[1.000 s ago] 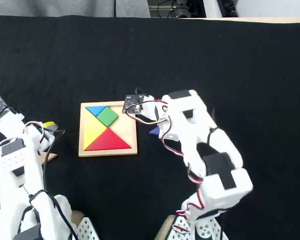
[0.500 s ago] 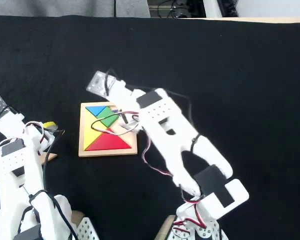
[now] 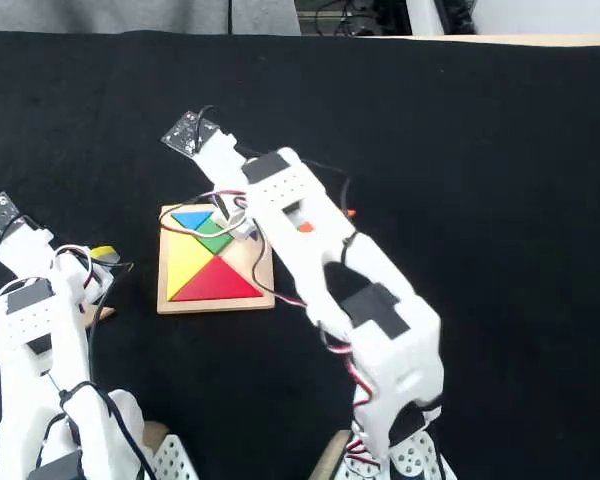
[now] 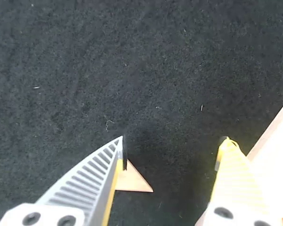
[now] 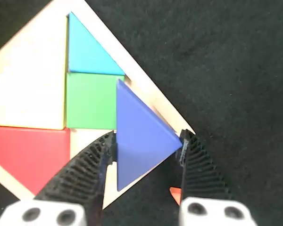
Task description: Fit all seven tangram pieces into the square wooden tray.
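In the high view you could see that the right arm (image 3: 280, 200) was in a new place. One second before, it stood at the right side of the tray (image 3: 216, 306); now it had swung across and reached out over the tray's far right part. The move uncovered a small orange piece (image 3: 350, 212) on the black cloth (image 3: 480, 150), just beside the arm. The left arm (image 3: 30, 320) had hardly moved and stayed bent low at the left of the tray. Inside the tray lay a light blue triangle (image 3: 190, 218), a green square (image 3: 215, 243), a yellow triangle (image 3: 185, 262) and a red triangle (image 3: 218, 282).

In the left wrist view your left claw (image 4: 172, 150) was spread wide and pointed down at the cloth, with nothing pinched. A small wood-coloured triangle (image 4: 133, 180) lay on the cloth and was partly hidden behind one finger. A corner of the tray showed just beside the other finger.

In the right wrist view your right claw (image 5: 147, 137) pinched a dark blue triangle (image 5: 134, 155) between its two fingers. This piece hung over a corner of the tray, beside the green square, partly above the bare wooden floor and partly above the rim. You could not tell whether it touched the wood. The orange piece lay on the cloth near one finger.
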Robot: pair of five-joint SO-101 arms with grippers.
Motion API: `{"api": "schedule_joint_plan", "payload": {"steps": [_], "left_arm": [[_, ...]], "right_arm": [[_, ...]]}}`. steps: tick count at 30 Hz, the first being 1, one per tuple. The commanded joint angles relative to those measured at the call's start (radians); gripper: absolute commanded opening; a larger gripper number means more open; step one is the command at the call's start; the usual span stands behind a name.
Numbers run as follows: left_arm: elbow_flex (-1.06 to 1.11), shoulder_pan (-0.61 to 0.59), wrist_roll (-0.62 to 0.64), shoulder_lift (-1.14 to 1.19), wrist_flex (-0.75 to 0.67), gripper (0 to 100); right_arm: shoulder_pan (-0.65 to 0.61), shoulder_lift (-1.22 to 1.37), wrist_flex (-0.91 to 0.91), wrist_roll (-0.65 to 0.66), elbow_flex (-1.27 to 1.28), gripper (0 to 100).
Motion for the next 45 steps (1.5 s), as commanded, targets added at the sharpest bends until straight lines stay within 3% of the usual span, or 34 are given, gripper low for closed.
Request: {"api": "schedule_joint_plan", "payload": {"steps": [1,16,22,35,39,45], "left_arm": [[-0.007,0.015,0.005,-0.025,-0.015,31],[-0.007,0.015,0.005,-0.025,-0.015,31],[-0.007,0.015,0.005,-0.025,-0.015,31],[-0.007,0.015,0.005,-0.025,-0.015,31],[-0.007,0.015,0.005,-0.025,-0.015,31],[-0.007,0.016,0.005,-0.025,-0.015,31]], "right_arm": [[-0.006,0.022,0.021,-0.015,-0.102,14.8],[-0.005,0.047,0.078,-0.012,-0.099,15.0],[-0.006,0.047,0.084,-0.011,-0.101,24.1],[-0.002,0.056,0.069,-0.009,-0.102,24.0],[0.031,0.025,0.143,0.092,-0.101,24.0],[0.089,-0.045,0.155,0.107,-0.05,24.0]]}}
